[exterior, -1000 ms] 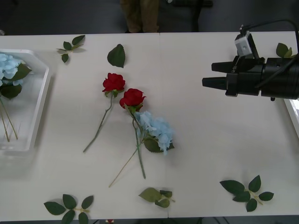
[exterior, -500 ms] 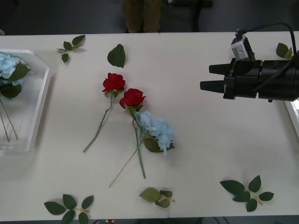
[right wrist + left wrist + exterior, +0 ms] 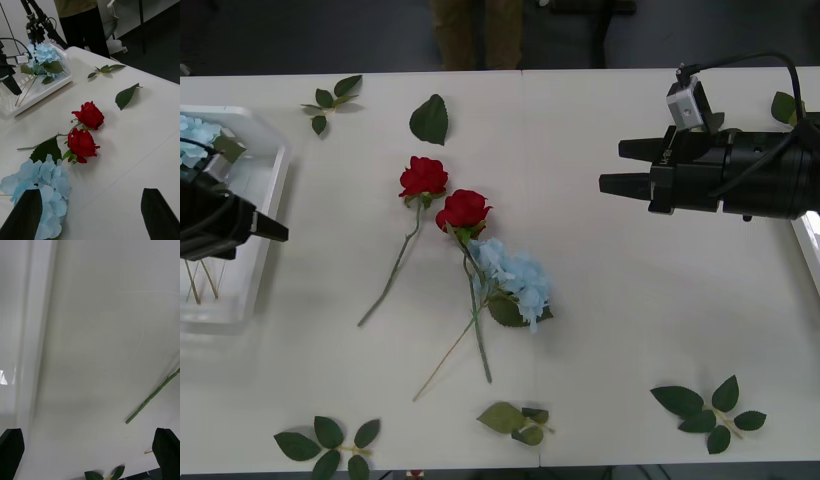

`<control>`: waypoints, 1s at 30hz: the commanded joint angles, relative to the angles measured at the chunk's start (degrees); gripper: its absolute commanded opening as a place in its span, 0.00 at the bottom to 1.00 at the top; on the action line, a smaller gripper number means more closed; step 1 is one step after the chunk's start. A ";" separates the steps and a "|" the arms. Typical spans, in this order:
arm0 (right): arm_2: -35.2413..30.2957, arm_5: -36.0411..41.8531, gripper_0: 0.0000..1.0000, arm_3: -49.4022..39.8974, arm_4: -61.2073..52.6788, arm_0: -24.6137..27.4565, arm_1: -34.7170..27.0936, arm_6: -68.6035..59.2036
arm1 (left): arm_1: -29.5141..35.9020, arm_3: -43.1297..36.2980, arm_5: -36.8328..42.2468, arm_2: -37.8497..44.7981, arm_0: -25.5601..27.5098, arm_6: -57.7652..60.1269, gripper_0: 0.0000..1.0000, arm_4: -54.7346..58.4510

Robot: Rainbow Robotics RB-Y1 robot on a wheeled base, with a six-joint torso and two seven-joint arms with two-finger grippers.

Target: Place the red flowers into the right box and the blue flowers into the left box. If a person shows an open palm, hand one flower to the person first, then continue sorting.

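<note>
My right claw has slid a bit closer to the flowers than it was a moment ago, and its 2 black fingers are spread wide with nothing in them; my left claw has just come into sight over the near rim of the left box, its fingers wide apart and empty too; I think this means a new pick is about to start. 2 red flowers lie on the counter ahead of my right claw, bright red heads side by side, thin green stems trailing away; 1 fluffy pale blue flower lies just beside them, touching the nearer rose's stem; more blue flowers already sit in the left box.
</note>
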 commanded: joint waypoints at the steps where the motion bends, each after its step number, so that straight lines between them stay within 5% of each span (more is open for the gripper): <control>1: -0.39 -0.86 0.77 -0.93 -0.38 0.04 1.00 1.88 | -7.24 -2.59 3.33 -0.37 -7.03 2.55 1.00 -9.35; 12: -0.39 -1.03 0.77 -0.93 -0.56 0.12 1.00 1.88 | -14.09 -3.47 2.80 -17.60 -20.57 20.04 1.00 -19.72; 30: -0.48 -1.91 0.77 -0.93 -0.20 0.12 1.00 1.44 | -24.73 -3.56 2.89 -32.28 -25.67 40.51 1.00 -39.76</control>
